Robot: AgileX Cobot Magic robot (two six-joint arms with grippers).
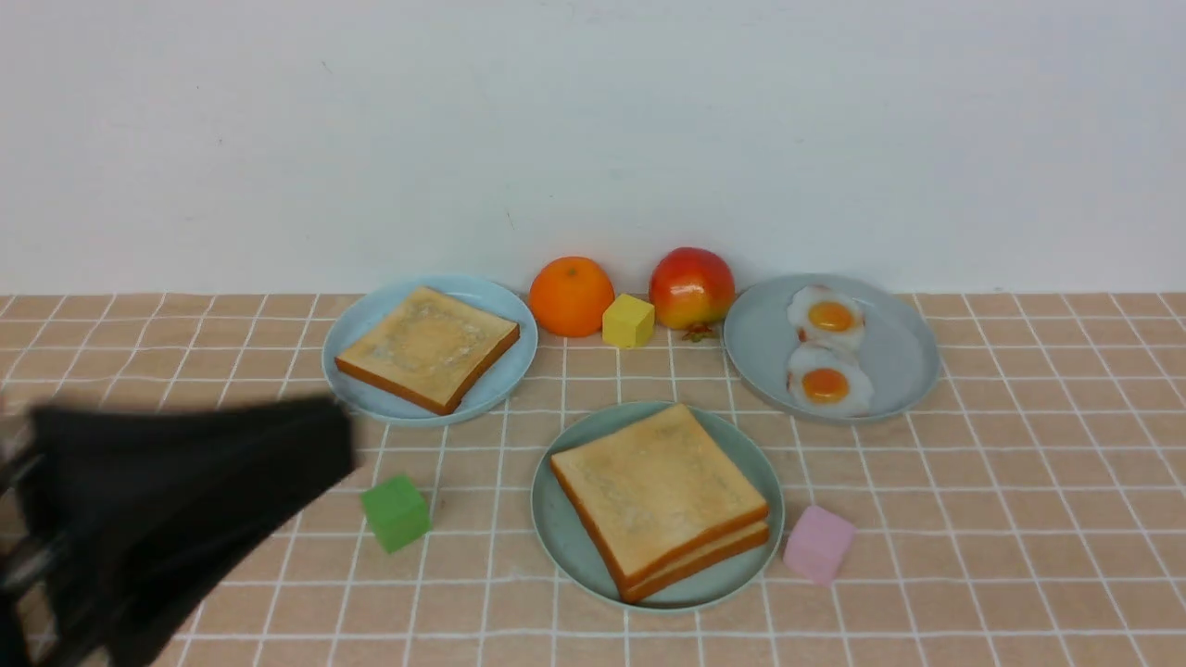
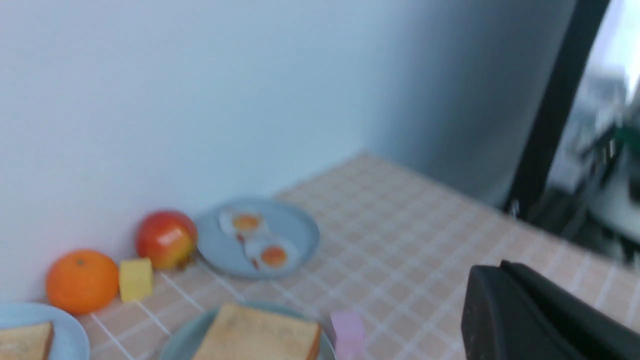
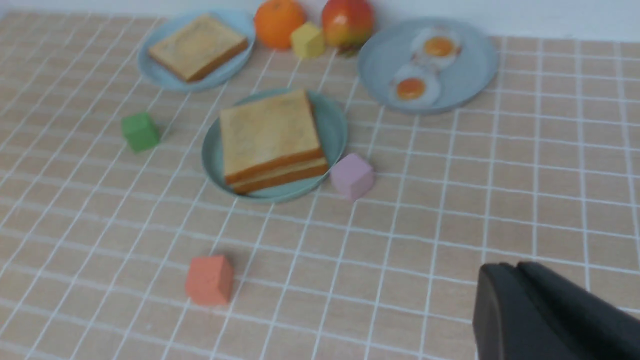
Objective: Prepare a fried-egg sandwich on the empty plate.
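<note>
The empty plate of the task line, mint-green [image 1: 746, 445] [image 3: 332, 125], sits at the table's middle and holds two stacked toast slices [image 1: 658, 486] [image 3: 267, 132]. No egg shows between them. Two fried eggs [image 1: 827, 352] lie on a grey-blue plate [image 1: 889, 352] at the back right. A single toast [image 1: 426, 347] rests on a pale blue plate [image 1: 357, 324] at the back left. My left gripper [image 1: 338, 445] [image 2: 492, 272] is blurred, low at the left, shut and holding nothing. My right gripper [image 3: 505, 272] shows only in its wrist view, shut and bare, nearer than the plates.
An orange [image 1: 572, 296], a yellow cube [image 1: 627, 320] and an apple [image 1: 691, 288] stand by the back wall. A green cube [image 1: 396, 512] lies left of the mint plate, and a pink cube [image 1: 818, 544] touches its right side. A red-orange cube [image 3: 209, 280] lies nearer.
</note>
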